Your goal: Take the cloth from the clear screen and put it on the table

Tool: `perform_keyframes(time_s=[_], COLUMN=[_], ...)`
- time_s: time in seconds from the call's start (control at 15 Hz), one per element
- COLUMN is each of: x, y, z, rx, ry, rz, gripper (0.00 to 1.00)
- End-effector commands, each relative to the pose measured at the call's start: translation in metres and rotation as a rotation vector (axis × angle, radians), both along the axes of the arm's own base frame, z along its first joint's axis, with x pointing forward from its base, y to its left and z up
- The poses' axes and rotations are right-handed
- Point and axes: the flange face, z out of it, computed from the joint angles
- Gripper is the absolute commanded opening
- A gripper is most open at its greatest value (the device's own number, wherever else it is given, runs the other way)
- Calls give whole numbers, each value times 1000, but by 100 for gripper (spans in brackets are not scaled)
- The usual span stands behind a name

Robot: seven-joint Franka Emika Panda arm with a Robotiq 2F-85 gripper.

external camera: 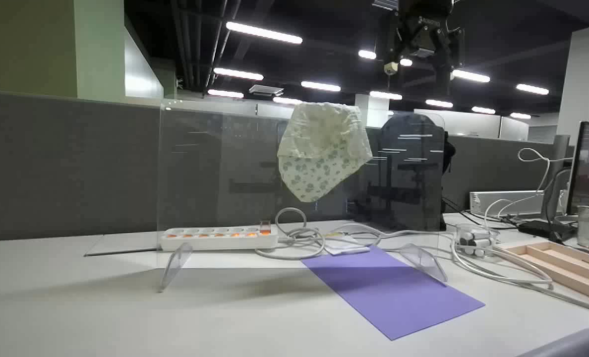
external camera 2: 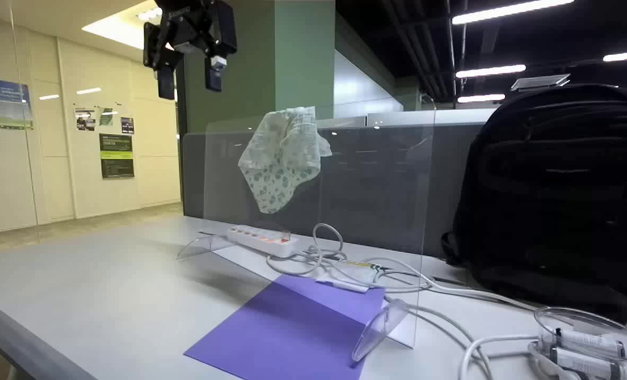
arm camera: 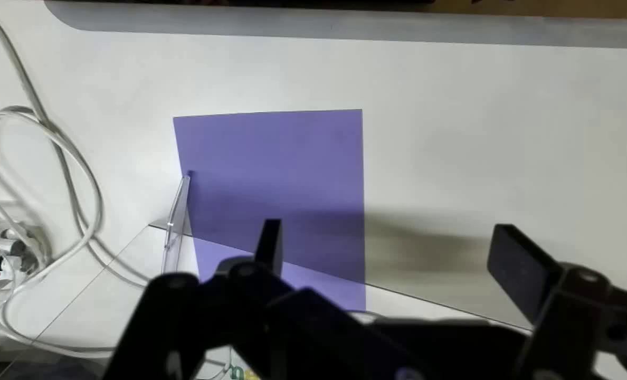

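A pale cloth with a green-grey leaf-like print point(external camera: 324, 148) hangs draped over the top edge of the upright clear screen point(external camera: 215, 163). Both also show in an exterior view, the cloth point(external camera 2: 282, 174) near the screen's far part and the screen point(external camera 2: 377, 190) on clear feet. The screen stands on the white table point(external camera: 101, 317). My gripper point(external camera: 418, 74) is open and empty, held above the screen's top edge and apart from the cloth; it also shows in an exterior view point(external camera 2: 189, 87). In the wrist view its fingers point(arm camera: 390, 237) are wide apart; the cloth does not show there.
A purple sheet point(external camera: 393, 302) lies on the table, partly under the screen. A white power strip point(external camera: 220, 240) and looped cables point(external camera: 304, 238) lie behind the screen. A black backpack point(external camera 2: 556, 206), a clear container of vials point(external camera: 475, 240) and a wooden tray point(external camera: 562, 265) stand around.
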Motion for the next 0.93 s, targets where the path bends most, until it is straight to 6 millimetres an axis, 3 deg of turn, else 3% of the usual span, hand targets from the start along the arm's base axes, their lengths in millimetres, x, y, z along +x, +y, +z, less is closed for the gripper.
perform_keyframes(time_s=[0.0, 0.87], x=[0, 4], y=[0, 4], z=[0, -2], rx=[0, -24], ry=[1, -17], rz=[0, -40], gripper=[100, 100])
